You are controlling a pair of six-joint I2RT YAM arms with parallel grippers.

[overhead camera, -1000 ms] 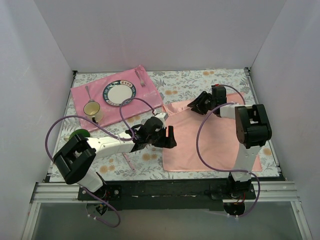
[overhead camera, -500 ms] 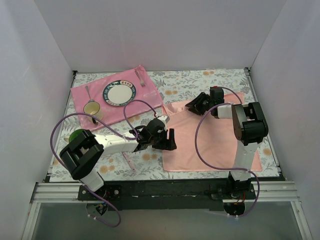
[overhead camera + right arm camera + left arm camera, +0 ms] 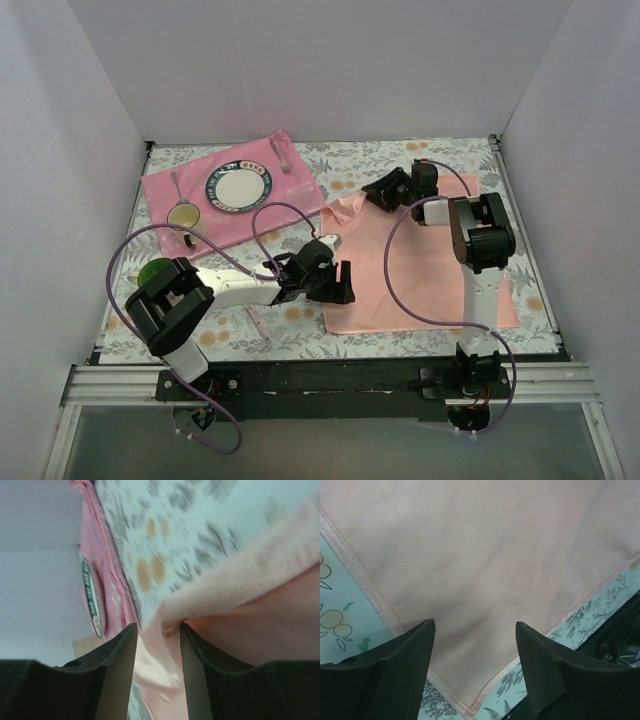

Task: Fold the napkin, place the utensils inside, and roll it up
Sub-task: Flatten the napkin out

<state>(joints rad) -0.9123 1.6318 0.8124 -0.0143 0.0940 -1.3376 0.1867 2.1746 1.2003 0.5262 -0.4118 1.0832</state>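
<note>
Straddling napkin (image 3: 485,555) hem, left fingers (image 3: 395,675) apart, right fingers (image 3: 115,675) seemingly clamped on far edge

One overhead view, two wrist close-ups.
The table (image 3: 370,165) is seen from above and behind; the napkin (image 3: 430,280) is shared, viewed closely by both wrist cameras.

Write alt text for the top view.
The right gripper pinches the napkin's far-left corner; the open left gripper hovers at its near-left edge. A plate, cup and spoon sit on a pink mat far left.
</note>
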